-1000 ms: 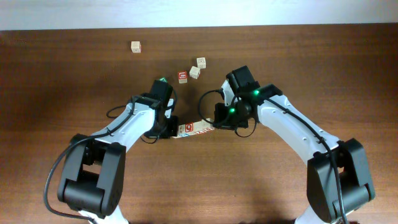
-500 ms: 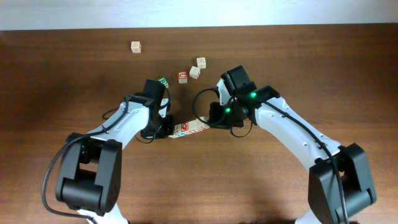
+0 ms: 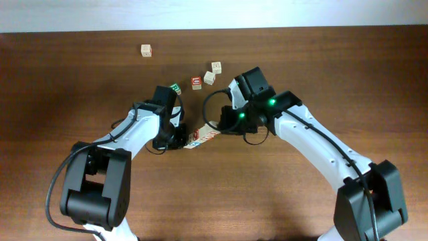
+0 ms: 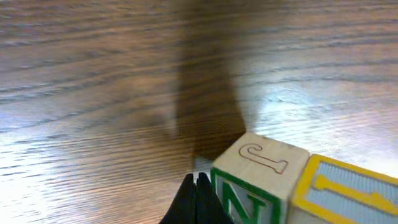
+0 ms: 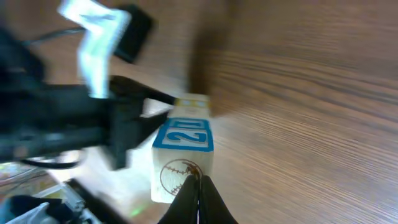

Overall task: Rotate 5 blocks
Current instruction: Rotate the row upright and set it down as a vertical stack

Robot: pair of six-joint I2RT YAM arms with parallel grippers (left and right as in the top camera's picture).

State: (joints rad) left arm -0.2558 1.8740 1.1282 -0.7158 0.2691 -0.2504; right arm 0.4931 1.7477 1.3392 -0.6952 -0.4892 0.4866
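The left arm (image 3: 130, 137) and right arm (image 3: 314, 137) have white shells, black joints and looping black cables (image 3: 204, 110). Green lights (image 3: 273, 102) glow on the right. The left gripper (image 4: 195, 186) and right gripper (image 5: 199, 186) taper to black tips.

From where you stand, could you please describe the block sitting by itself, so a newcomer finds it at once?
Start at the far edge of the brown wooden table, left of centre. A pale wooden cube lies there. The other loose cubes cluster to its right; this one stands alone.
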